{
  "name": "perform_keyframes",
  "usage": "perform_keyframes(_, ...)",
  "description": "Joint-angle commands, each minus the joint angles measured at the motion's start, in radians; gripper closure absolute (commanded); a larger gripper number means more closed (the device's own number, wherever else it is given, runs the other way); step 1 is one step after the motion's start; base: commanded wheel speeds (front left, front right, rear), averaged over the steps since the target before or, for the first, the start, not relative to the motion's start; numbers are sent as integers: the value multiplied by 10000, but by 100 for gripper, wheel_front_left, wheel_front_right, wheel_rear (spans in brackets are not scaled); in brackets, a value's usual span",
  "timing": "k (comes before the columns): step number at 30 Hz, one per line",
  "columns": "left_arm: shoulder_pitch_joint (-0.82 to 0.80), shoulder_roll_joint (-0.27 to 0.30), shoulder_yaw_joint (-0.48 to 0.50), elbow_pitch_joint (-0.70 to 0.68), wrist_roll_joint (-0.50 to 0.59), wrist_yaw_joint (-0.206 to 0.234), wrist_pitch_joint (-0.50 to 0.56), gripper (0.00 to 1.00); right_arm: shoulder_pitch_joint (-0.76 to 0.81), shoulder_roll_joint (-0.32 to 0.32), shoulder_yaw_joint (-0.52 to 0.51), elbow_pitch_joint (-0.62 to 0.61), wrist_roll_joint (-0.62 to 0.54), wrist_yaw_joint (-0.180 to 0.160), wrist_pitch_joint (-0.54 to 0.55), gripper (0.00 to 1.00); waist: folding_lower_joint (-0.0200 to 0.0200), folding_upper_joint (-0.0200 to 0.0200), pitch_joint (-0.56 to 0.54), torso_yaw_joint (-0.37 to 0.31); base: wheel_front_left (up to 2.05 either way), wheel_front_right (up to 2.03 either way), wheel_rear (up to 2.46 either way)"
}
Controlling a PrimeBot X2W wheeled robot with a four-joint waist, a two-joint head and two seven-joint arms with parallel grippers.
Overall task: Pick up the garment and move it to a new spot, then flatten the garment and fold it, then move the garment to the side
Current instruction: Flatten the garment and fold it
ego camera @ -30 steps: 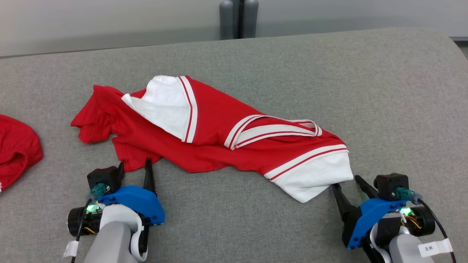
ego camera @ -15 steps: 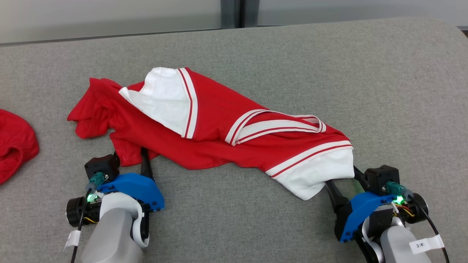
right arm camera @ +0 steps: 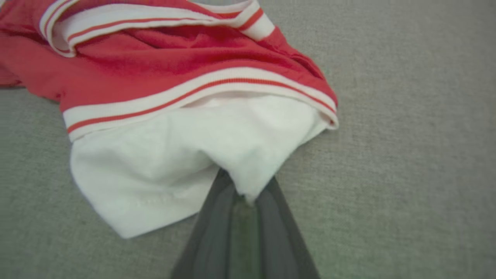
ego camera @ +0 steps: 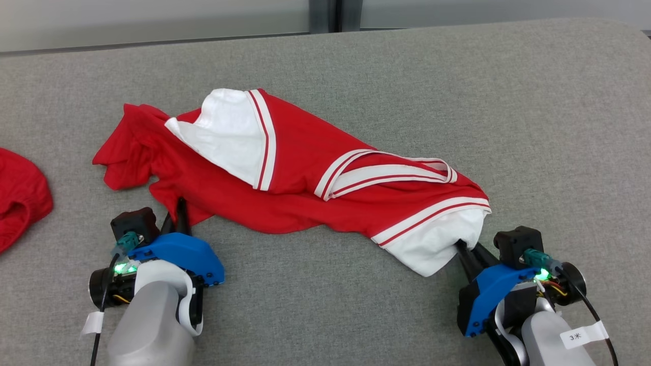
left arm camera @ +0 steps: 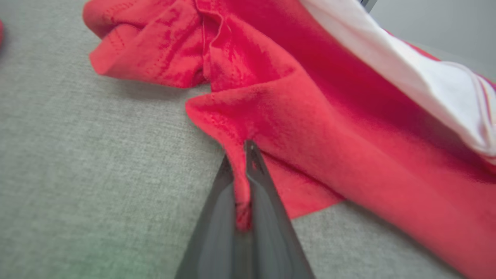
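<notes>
- Left wrist view: the left gripper (left arm camera: 237,155) has its jaws pinched narrow on a red fold at the shirt's (left arm camera: 329,128) near edge.
- Right wrist view: the right gripper (right arm camera: 245,190) nips the shirt's white corner, jaws nearly together.
- Head view: the shirt lies crumpled mid-way across the grey fabric surface (ego camera: 534,101), just beyond both grippers.
- Another red cloth (ego camera: 20,188) sits at the left edge, well apart.
</notes>
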Motion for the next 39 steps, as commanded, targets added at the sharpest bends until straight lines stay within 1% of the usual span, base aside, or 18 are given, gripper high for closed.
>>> perform_keyframes(1, 305, -47, -86, 433, -125, -106, 110, 100, 123, -41, -20, -107, 134, 1, 50, 100, 1, 0, -52, 3, 0, 0, 0)
perform_keyframes(5, 389, -49, 1, 332, -298, -424, -187, 100, 464, -32, -138, -637, 450, 1, 248, 100, 1, 0, -271, 11, 0, 0, 0)
perform_keyframes(8, 490, -48, 203, -111, -521, -652, -423, 100, 748, -35, -270, -1385, 698, 1, 431, 100, 1, 0, -462, -28, 0, 0, 0)
perform_keyframes(10, 677, -32, 312, -561, -633, -811, -532, 100, 929, -35, -415, -1921, 787, 1, 528, 100, 1, 0, -626, -39, 0, 0, 0)
perform_keyframes(14, 1358, -33, 661, -2047, -1118, -1228, -591, 100, 1238, -32, -616, -3106, 1502, 1, 708, 100, 1, 0, -980, -80, 0, 0, 0)
perform_keyframes(18, 2242, -60, 758, -4636, -2265, -1535, -429, 100, 1541, -37, -947, -4453, 2288, 1, 937, 100, 1, 0, -1350, -60, 0, 0, 0)
perform_keyframes(20, 2737, -63, 589, -6354, -2882, -1568, 22, 100, 1670, -34, -1180, -5141, 2568, 1, 1120, 100, 1, 0, -1518, -37, 0, 0, 0)
perform_keyframes(23, 3472, 41, 494, -9180, -3816, -1600, 992, 100, 1849, -31, -1597, -6115, 2900, 1, 1390, 100, 1, 0, -1749, -1, 0, 0, 0)
perform_keyframes(25, 3794, 165, 475, -10921, -4343, -1558, 1682, 100, 1882, -31, -1817, -6681, 3180, 3, 1603, 100, 1, 0, -1856, 2, 0, 0, 0)
perform_keyframes(27, 3985, 263, 453, -12402, -4801, -1360, 2356, 100, 1877, -31, -2005, -7190, 3400, 3, 1797, 100, 1, 0, -1912, -8, 0, 0, 0)
perform_keyframes(29, 4009, 306, 386, -13520, -5343, -1141, 3039, 100, 1777, -31, -2148, -7616, 3558, 1, 2013, 100, 1, 0, -1920, -32, 0, 0, 0)
perform_keyframes(31, 3746, 443, 371, -14225, -5804, -886, 3685, 100, 1486, -31, -2299, -7888, 3811, 3, 2257, 100, 1, 0, -1852, -74, 0, 0, 0)
perform_keyframes(33, 3303, 665, 477, -14467, -5960, -621, 4200, 100, 1026, -31, -2356, -8074, 3883, 3, 2552, 100, 1, 0, -1665, -154, 0, 0, 0)
perform_keyframes(34, 3303, 665, 477, -14467, -5960, -621, 4200, 100, 1026, -31, -2356, -8074, 3883, 3, 2552, 100, 1, 0, -1665, -154, 0, 0, 0)
perform_keyframes(35, 3079, 926, 500, -14344, -5813, -505, 4490, 100, 734, -43, -2380, -8043, 3766, 3, 2751, 100, 1, 0, -1534, -217, 0, 0, 0)
perform_keyframes(36, 2409, 1019, 495, -14001, -5928, -263, 4928, 100, -30, -98, -2263, -7812, 3562, 3, 3223, 100, 1, 0, -1135, -347, 0, 0, 0)
perform_keyframes(37, 2409, 1019, 495, -14001, -5928, -263, 4928, 100, -30, -98, -2263, -7812, 3562, 3, 3223, 100, 1, 0, -1135, -347, 0, 0, 0)
perform_keyframes(39, 1524, 1288, 571, -13480, -5862, -113, 5245, 100, -1034, -135, -2158, -7389, 3503, 1, 3638, 100, 1, 0, -660, -465, 0, 0, 0)
